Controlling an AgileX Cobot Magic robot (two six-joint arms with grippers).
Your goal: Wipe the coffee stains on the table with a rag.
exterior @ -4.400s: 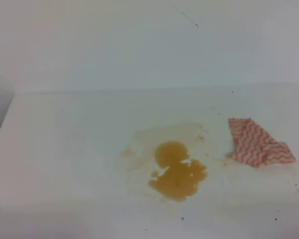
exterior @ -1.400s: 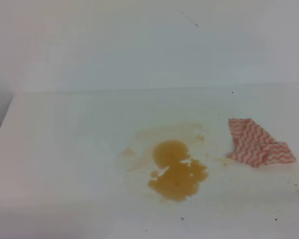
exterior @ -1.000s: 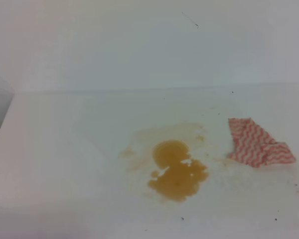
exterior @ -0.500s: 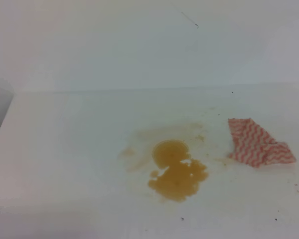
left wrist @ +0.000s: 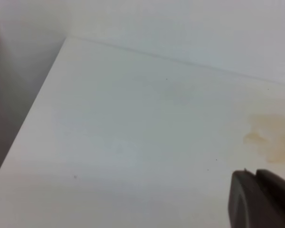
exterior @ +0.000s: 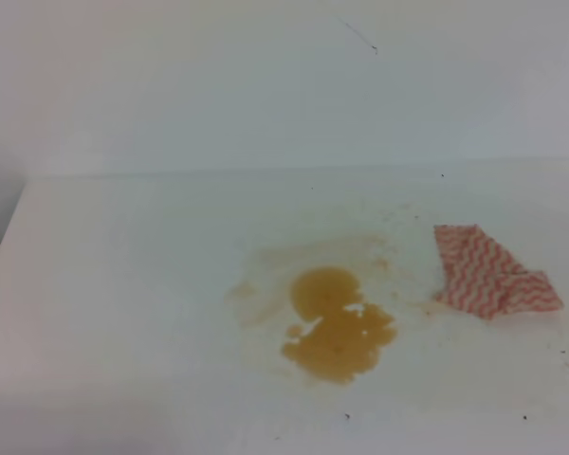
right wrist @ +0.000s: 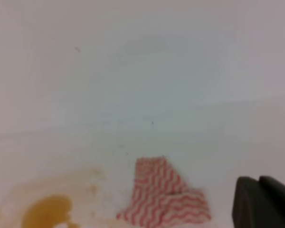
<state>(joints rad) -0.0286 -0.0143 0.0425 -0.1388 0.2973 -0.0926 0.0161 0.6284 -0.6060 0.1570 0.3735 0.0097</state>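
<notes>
The coffee stains (exterior: 339, 327) are an amber-brown blotch with faint yellowish smears, in the middle of the white table (exterior: 123, 284). The rag (exterior: 491, 272), red-and-white zigzag, lies crumpled flat on the table to the right of the blotch, apart from it. No gripper shows in the exterior view. The left wrist view shows a dark part of my left gripper (left wrist: 262, 200) at the bottom right and the faint smear edge (left wrist: 270, 137) at the right. The right wrist view shows a dark part of my right gripper (right wrist: 263, 203), the rag (right wrist: 164, 197) and the blotch (right wrist: 46, 211).
A plain white wall (exterior: 266, 85) rises behind the table. The table's left edge (exterior: 5, 237) drops off to a dark gap. Tiny dark specks (exterior: 347, 415) dot the front of the table.
</notes>
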